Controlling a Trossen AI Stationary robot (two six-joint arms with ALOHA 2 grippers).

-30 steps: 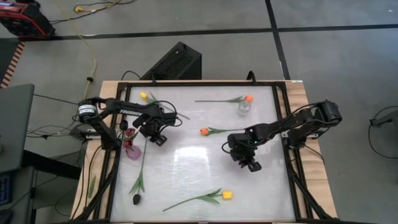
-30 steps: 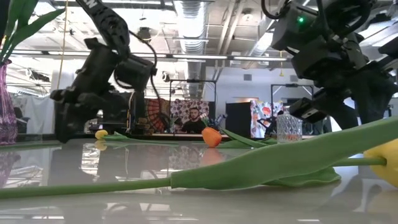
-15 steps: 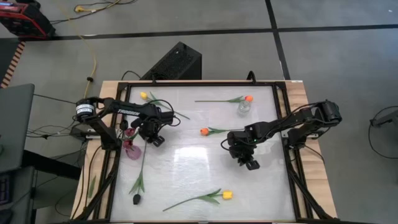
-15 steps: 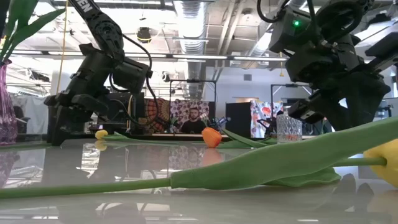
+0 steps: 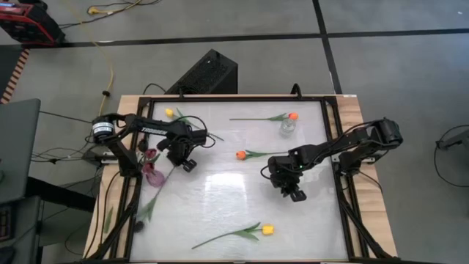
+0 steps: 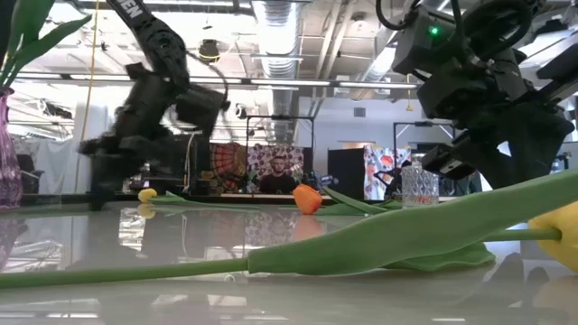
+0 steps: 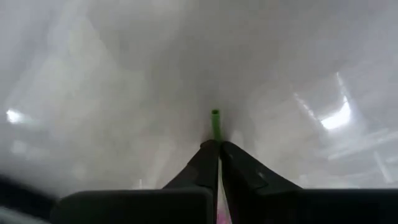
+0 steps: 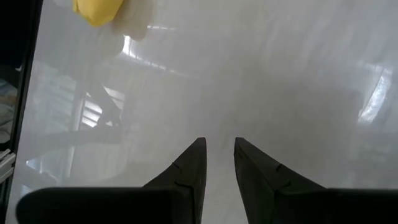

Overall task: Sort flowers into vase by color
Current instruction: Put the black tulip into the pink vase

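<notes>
The left tool [image 5: 181, 155] is pinched nearly shut on a thin green stem [image 7: 215, 124], whose cut end pokes out just past the fingertips in the left wrist view; gripping so close to the end leaves the rest of the flower free to trail. In the high view that dark tulip [image 5: 150, 207] runs from the tool down toward the bench's left rail, blurred, with its head not clearly visible, so it looks to be mid-swing rather than lying at rest. Just beside the tool stands the pink vase [image 5: 152, 177], already carrying a dark red bloom, which suggests the maroon flowers collect here and that this stem is headed for the same mouth. The right tool [image 5: 293, 191] hovers over bare bench near the middle, its fingers a little apart with nothing between them, apparently waiting. Farther out, an orange tulip [image 5: 240, 155] lies between the two arms, another orange tulip [image 5: 292, 116] rests beside the clear glass vase [image 5: 287, 127] at the far edge, a yellow tulip [image 5: 168, 113] sits at the far left corner, and a second yellow tulip [image 5: 267, 229] lies at the near edge of the bench [image 5: 220, 191].
</notes>
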